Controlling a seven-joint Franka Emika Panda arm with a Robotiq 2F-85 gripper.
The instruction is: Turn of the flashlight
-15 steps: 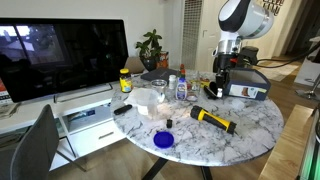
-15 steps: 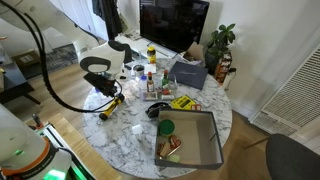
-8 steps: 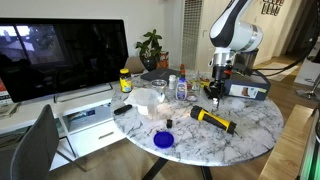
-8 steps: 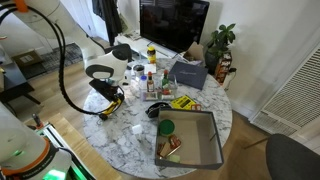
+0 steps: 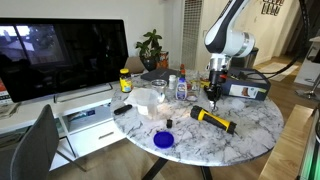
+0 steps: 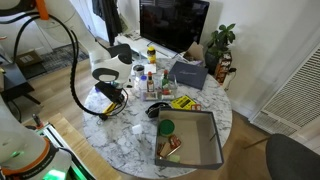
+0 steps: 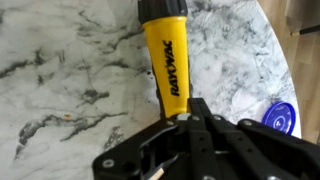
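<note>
The flashlight (image 5: 214,120) lies flat on the marble table (image 5: 250,130), yellow body with black ends. In the wrist view its yellow body (image 7: 165,55) runs up the frame, with the black head at the top edge. My gripper (image 5: 211,97) hangs just above the flashlight's near end; in the wrist view its fingers (image 7: 196,108) are together, shut and empty, over the lower end of the yellow body. In an exterior view the gripper (image 6: 110,97) partly hides the flashlight (image 6: 103,113). I cannot tell whether the fingers touch it.
A blue lid (image 5: 163,140) lies near the table's front edge and shows in the wrist view (image 7: 283,115). Bottles (image 5: 180,86) and a box (image 5: 246,86) stand behind the flashlight. A grey bin (image 6: 213,140) sits on the table. A monitor (image 5: 60,55) is beside the table.
The arm has swung in and come down, so the gripper now sits close over the flashlight's end. The flashlight has not moved.
</note>
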